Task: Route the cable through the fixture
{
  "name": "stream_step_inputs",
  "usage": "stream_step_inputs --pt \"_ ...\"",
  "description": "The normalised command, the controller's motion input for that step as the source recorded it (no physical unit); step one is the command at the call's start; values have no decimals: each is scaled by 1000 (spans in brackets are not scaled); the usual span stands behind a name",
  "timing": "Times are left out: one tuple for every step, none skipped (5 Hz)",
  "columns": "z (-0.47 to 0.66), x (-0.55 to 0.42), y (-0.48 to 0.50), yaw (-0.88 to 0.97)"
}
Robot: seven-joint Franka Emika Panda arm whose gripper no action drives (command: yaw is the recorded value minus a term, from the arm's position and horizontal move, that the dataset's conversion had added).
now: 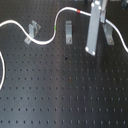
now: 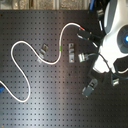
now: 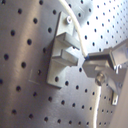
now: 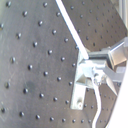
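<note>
Black perforated board (image 1: 60,90) fills the bench in both ext. views. Wide tilted grey clip (image 1: 34,29) stands twd. the first exterior view's left. Small blue item (image 2: 2,91) at the second exterior view's left edge, unidentifiable.

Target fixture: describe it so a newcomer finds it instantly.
On the black perforated board, follow the white cable to its green band. Just to the first exterior view's right of that band stands the fixture: a slim grey two-pronged clip, upright, unlike the wider tilted clip on the band's other side.
</note>
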Motion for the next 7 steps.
stream_step_inputs --pt "-88 1 0 -1000" --pt "-122 1 0 -1000" --pt "0 -27 7 -1000" --pt "19 -45 7 -1000" --pt "15 -49 3 -1000" --pt "17 -49 -2 -1000" --pt "23 -60 -8 -1000"
